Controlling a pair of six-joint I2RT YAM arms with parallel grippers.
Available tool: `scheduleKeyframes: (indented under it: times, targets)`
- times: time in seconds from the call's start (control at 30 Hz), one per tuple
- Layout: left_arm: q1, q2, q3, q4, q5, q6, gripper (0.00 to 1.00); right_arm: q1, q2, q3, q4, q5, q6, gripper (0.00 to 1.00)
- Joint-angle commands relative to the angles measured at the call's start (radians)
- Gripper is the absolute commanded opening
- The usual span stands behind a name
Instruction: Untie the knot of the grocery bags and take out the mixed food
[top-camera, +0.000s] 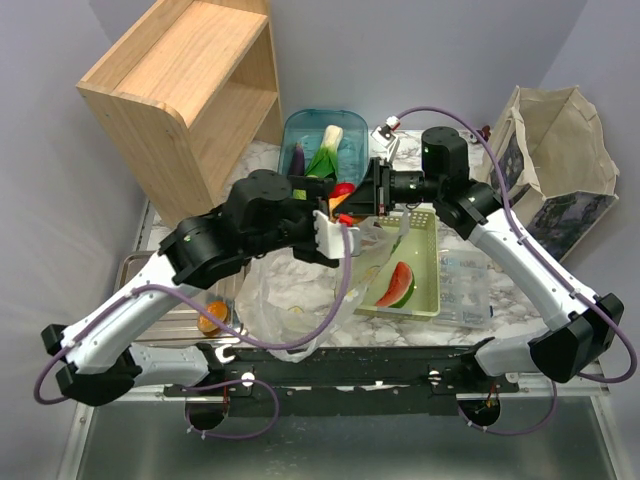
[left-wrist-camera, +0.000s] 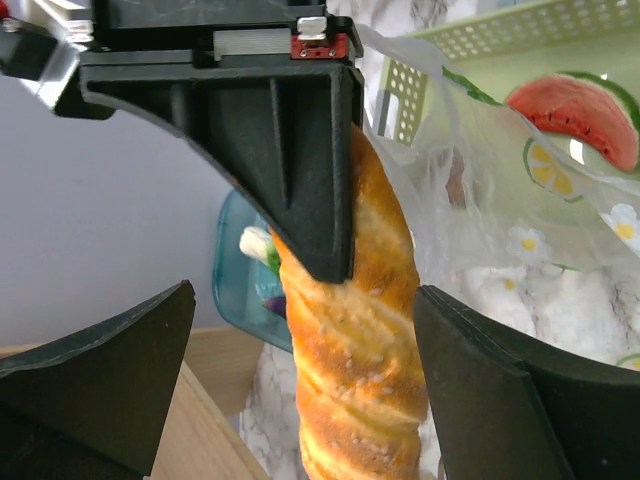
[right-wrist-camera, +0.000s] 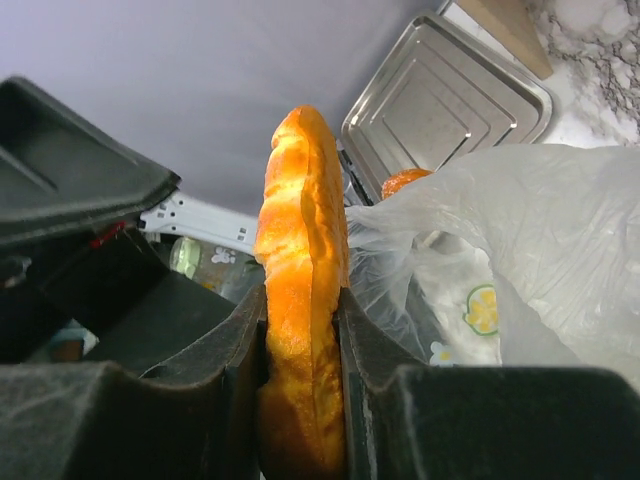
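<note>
The right gripper (right-wrist-camera: 300, 315) is clamped on the twisted bread stick (right-wrist-camera: 300, 190), held aloft by the green basket's (top-camera: 432, 240) far left corner. The left gripper (left-wrist-camera: 300, 300) stands wide open astride it, holding nothing. The bread looks light, crusty and likely crushable, so grip it gently at mid-length.

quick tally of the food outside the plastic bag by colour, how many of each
purple: 1, eggplant
green and white: 1, leafy vegetable
red: 2, tomato and watermelon wedge
orange-brown: 2, bread twist in the right pincer, and a round piece on the tray, too small to identify
total: 6
</note>
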Motion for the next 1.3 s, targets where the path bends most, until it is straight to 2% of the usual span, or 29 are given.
scheduleKeyframes:
  times: [0.0,0.1,0.27,0.43,0.5,0.57,0.67,0.8,0.87,0.97,1.03,1.13,1.27]
  targets:
    - [-0.03,0.088,0.141,-0.08,-0.156,-0.052,0.88,0.0,0.005,0.034,0.036,0.044,0.076,0.01]
    - [-0.03,0.166,0.231,-0.171,-0.14,-0.128,0.82,0.001,0.003,0.024,0.039,0.059,0.083,0.01]
    - [-0.03,0.232,0.234,-0.239,-0.16,-0.154,0.7,0.0,0.0,0.032,0.02,0.1,0.085,0.01]
    - [-0.03,0.227,0.221,-0.288,-0.11,-0.157,0.7,0.0,-0.012,0.015,0.008,0.123,0.072,0.01]
    - [-0.03,0.23,0.211,-0.298,-0.115,-0.166,0.71,0.0,-0.017,0.011,0.009,0.121,0.069,0.01]
    - [-0.026,0.232,0.193,-0.291,-0.138,-0.173,0.69,0.0,-0.02,0.008,0.014,0.106,0.071,0.01]
    - [-0.018,0.234,0.165,-0.298,-0.167,-0.169,0.55,0.0,-0.027,0.003,0.014,0.098,0.074,0.01]
    - [-0.001,0.239,0.162,-0.338,-0.183,-0.175,0.17,0.0,-0.039,-0.005,0.01,0.1,0.068,0.01]
    - [0.017,0.224,0.158,-0.346,-0.176,-0.186,0.02,0.0,-0.046,-0.009,0.007,0.101,0.056,0.19]
    - [0.059,0.182,0.142,-0.362,-0.136,-0.197,0.0,0.0,-0.059,-0.011,0.001,0.103,0.02,0.61]
    - [0.105,0.138,0.122,-0.385,-0.076,-0.2,0.0,-0.001,-0.07,-0.008,-0.022,0.12,-0.03,0.77]
    - [0.206,0.034,0.042,-0.405,0.059,-0.156,0.0,-0.013,-0.093,-0.013,-0.048,0.12,-0.112,0.89]
    - [0.328,-0.135,-0.095,-0.49,0.212,0.004,0.0,-0.029,-0.111,-0.019,-0.052,0.057,-0.161,0.97]
